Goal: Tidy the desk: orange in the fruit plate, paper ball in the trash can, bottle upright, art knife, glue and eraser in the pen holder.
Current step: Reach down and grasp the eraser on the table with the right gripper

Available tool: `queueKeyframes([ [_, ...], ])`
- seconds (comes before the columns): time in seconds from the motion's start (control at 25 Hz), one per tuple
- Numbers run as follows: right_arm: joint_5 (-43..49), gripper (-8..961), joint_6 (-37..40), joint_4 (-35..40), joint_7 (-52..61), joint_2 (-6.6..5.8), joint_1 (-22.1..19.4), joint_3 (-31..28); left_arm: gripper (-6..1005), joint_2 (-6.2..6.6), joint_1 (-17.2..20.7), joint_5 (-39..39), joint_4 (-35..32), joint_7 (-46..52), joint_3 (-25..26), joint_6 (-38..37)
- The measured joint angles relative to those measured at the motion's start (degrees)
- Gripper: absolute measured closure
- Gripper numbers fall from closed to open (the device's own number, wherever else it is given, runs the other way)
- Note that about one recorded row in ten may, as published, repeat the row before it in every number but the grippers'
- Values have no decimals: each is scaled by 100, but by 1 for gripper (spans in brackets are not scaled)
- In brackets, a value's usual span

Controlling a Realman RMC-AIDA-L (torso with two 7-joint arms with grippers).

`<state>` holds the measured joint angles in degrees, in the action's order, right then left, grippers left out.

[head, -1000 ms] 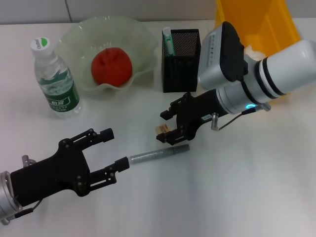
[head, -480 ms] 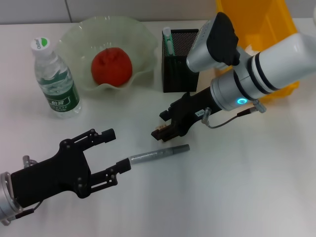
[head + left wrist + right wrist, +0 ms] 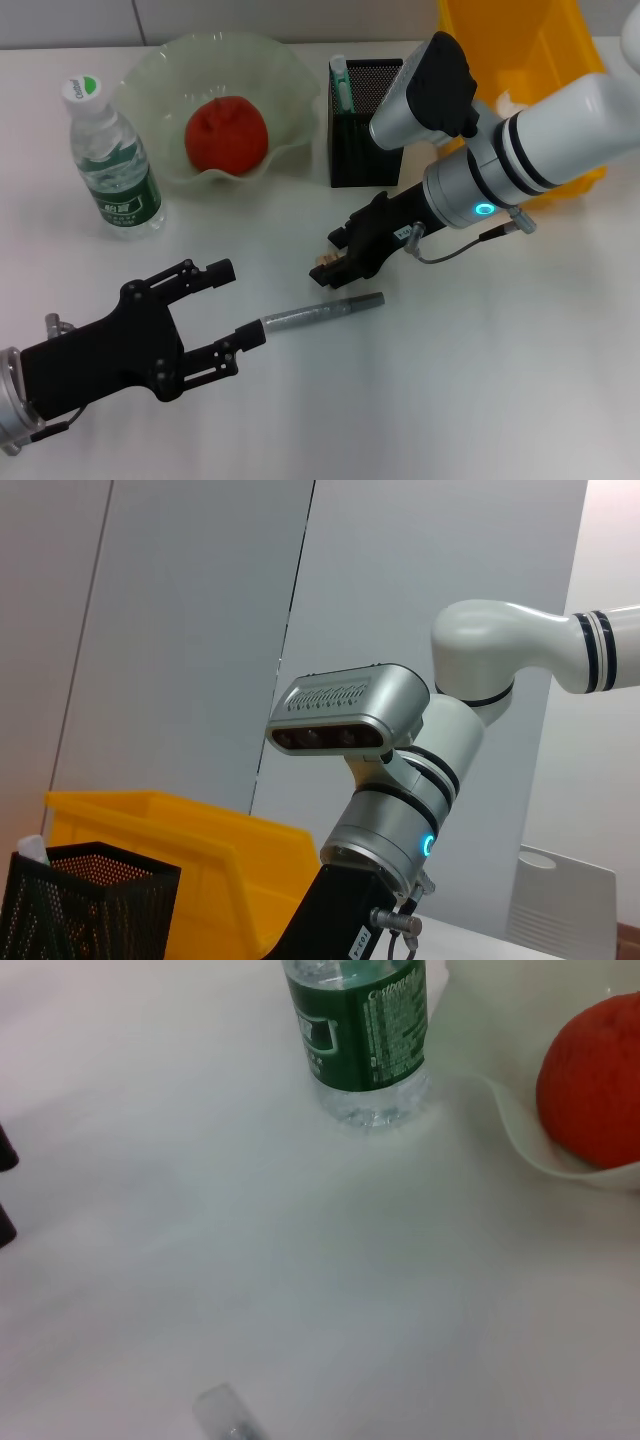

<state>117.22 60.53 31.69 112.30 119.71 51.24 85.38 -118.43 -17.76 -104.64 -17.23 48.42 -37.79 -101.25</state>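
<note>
Art knife point(image 3: 322, 314) lying flat on the white desk point(image 3: 500, 380), a slim grey stick, one end below the left gripper's fingertip, the other end pointing toward the right gripper.

Right gripper point(image 3: 333, 266) hovering low just above the knife's far end, a small tan block showing between its fingertips; cannot tell whether it is clamping that block or merely spread around it. Left gripper point(image 3: 228, 303) held well above the desk with fingers spread apart, holding nothing, the knife's near end lying below the tip of its lower finger point(image 3: 247, 334).

Rest of the desk looking tidy: orange point(image 3: 226, 134) sitting in the fruit plate point(image 3: 290, 80), bottle point(image 3: 108, 160) standing upright beside it, pen holder point(image 3: 365, 120) behind the right arm with a green-and-white stick already inside, yellow bin point(image 3: 530, 50) at the back right.

Judging the step in hand: picking up the small tan block for the holder. Doing it well calls for:
- closing across the narrow width of the block, near its middle, so it is not tipping on lift;
- coming straight down, since a small block is likely sliding away from a glancing touch;
- bringing it over the opening before lowering into the mesh holder, clear of the stick already there.
</note>
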Motion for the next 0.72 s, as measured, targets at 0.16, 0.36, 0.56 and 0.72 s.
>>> queueKeyframes([
  [0.16, -10, 333, -4, 3, 16, 0, 5, 2, 228, 2, -13, 3, -14, 0, 1, -6],
  [0.36, -12, 334, 3, 13, 16, 3, 17, 13, 228, 9, -17, 6, -31, 0, 9, -23],
  [0.56, 6, 334, 19, 22, -4, 4, 18, 36, 228, 13, -17, 7, -42, 8, 9, -42],
  [0.72, -11, 334, 6, 39, -14, 7, 5, 223, 228, 13, -17, 6, -44, 16, 8, -49],
])
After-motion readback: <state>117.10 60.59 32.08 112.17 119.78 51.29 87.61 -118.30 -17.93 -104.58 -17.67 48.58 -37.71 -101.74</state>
